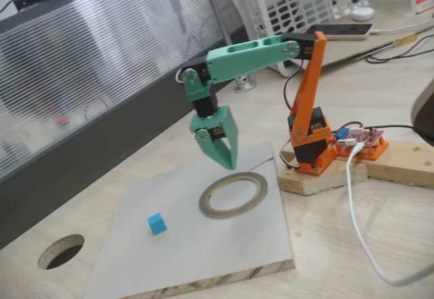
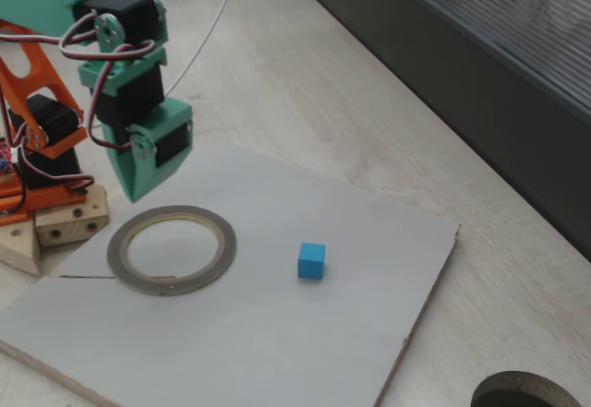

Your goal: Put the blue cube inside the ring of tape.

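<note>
The blue cube (image 1: 156, 224) (image 2: 311, 261) rests on a grey board (image 1: 203, 262) (image 2: 240, 352), by itself and touching nothing else. The ring of tape (image 1: 227, 213) (image 2: 175, 285) lies flat on the same board, a few cube-widths from the cube, and nothing is inside it. My green gripper (image 1: 227, 163) (image 2: 137, 190) hangs pointing down just above the far rim of the ring, close to the arm's base. Its fingers look pressed together and hold nothing. It is well away from the cube.
A dark round hole (image 1: 61, 251) (image 2: 526, 393) is cut in the tabletop beyond the board's corner. The orange arm base sits on a wooden block (image 1: 319, 177) (image 2: 55, 227). A white cable (image 1: 352, 204) trails across the table beside it. A dark ribbed panel (image 1: 81, 109) walls one side.
</note>
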Controlling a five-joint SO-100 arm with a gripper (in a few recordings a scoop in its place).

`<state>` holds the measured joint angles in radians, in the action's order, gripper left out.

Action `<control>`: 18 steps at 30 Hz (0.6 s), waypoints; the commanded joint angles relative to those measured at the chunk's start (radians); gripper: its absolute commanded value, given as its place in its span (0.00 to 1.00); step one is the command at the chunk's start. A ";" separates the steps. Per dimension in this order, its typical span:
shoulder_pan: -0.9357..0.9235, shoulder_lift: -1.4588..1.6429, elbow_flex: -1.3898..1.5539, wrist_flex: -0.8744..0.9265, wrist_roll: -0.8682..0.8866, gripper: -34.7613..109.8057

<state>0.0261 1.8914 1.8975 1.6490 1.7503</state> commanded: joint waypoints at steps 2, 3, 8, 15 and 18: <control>0.018 -0.104 -0.156 0.014 0.011 0.24; 0.018 -0.129 -0.190 0.014 0.011 0.24; 0.018 -0.250 -0.353 0.014 0.008 0.24; 0.020 -0.370 -0.469 0.014 0.008 0.24; 0.020 -0.413 -0.515 0.014 0.008 0.24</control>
<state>0.0261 1.4895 1.4389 1.6552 1.7503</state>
